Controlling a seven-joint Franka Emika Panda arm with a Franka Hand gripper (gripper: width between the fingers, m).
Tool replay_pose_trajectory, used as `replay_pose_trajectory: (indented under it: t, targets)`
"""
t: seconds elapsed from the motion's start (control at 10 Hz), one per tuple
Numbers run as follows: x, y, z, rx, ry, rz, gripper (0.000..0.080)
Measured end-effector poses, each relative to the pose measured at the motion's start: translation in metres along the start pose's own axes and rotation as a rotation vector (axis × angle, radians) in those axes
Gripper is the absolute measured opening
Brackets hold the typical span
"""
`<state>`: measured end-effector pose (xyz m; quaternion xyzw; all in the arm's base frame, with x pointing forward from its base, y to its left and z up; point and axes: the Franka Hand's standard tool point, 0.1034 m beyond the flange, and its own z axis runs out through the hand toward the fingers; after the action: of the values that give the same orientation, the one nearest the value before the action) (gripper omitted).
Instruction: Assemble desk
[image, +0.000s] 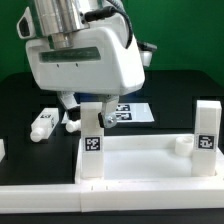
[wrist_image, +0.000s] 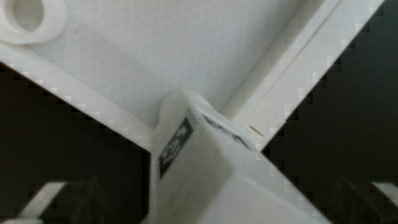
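The white desk tabletop (image: 140, 165) lies rim-up at the front of the table. A tagged white leg (image: 91, 140) stands upright in its corner on the exterior view's left, and a second tagged leg (image: 205, 130) stands at the corner on the right. My gripper (image: 85, 103) hangs directly over the left leg, open, with a finger on each side of the leg's top and a gap to both. The wrist view looks down on that leg (wrist_image: 214, 165), the tabletop's rim (wrist_image: 294, 70) and a round socket (wrist_image: 25, 20); the gripper (wrist_image: 214, 208) straddles the leg without touching it.
Two loose white legs (image: 42, 122) (image: 71, 118) lie on the black table behind the tabletop on the exterior view's left. The marker board (image: 137, 112) lies behind the gripper. A short white socket post (image: 181, 145) rises inside the tabletop near the right leg.
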<state>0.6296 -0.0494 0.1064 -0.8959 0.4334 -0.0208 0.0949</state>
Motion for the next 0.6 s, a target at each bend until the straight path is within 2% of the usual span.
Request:
replay_pose_trajectory:
  t: [0.3,0.5,0.6]
  targets:
    - [0.0004,0.0005,0.0001,-0.003,0.001,-0.271,0.0649]
    - [0.0005,-0.0007,-0.0011,-0.066,0.015,-0.674,0.0649]
    - [0.0004,-0.0007,-0.0007,-0.062,0.014,-0.658,0.0649]
